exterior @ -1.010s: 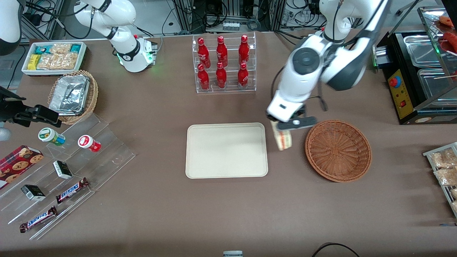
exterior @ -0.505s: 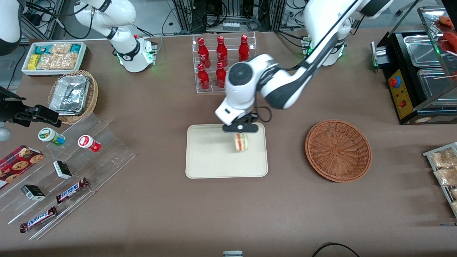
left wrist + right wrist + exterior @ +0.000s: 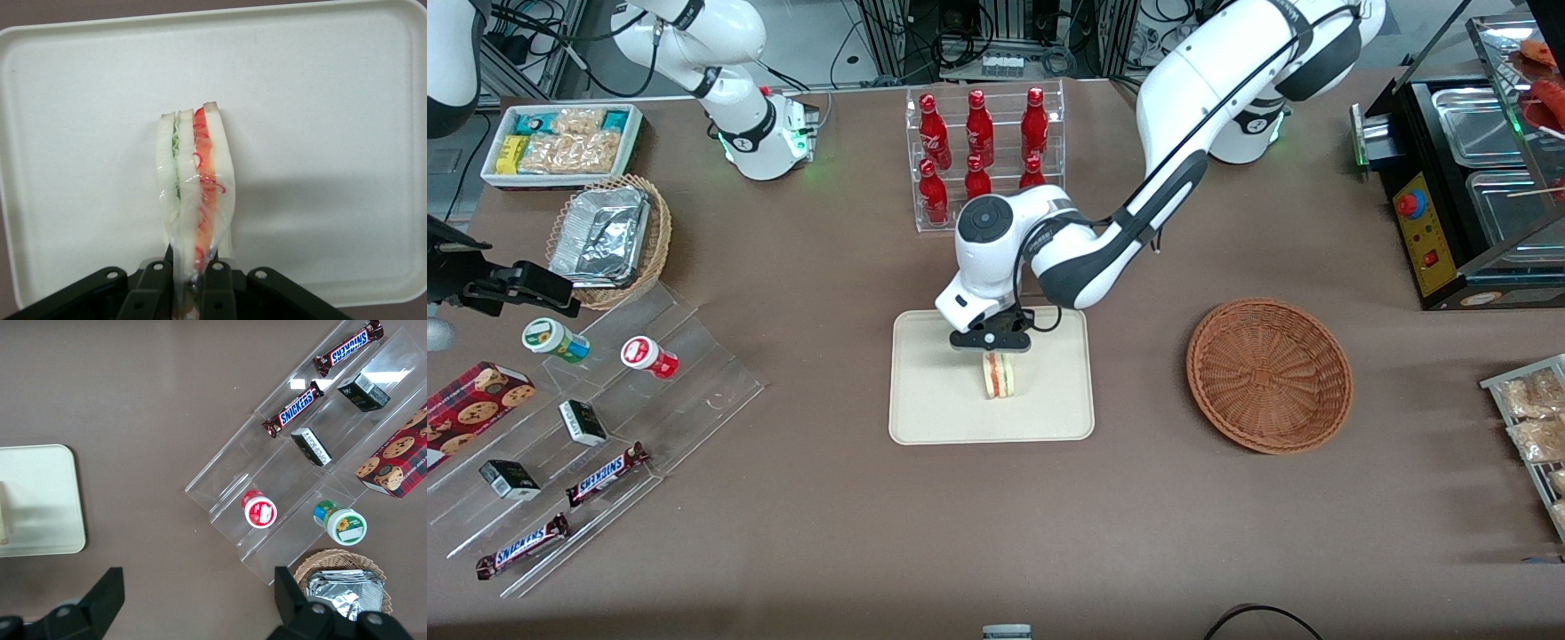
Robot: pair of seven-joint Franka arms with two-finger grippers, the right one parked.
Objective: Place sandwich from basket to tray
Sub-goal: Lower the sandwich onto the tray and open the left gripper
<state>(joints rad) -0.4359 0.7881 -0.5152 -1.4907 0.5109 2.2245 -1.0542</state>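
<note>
Sandwich held upright over the tray

The gripper [image 3: 993,348] has its jaws clenched on the top edge of the plastic-wrapped sandwich [image 3: 1000,377], which hangs upright over the middle of the cream tray [image 3: 925,409], its lower end at or just above the surface. The wicker basket [image 3: 1269,374] sits empty, well apart toward the working arm's end.
</note>
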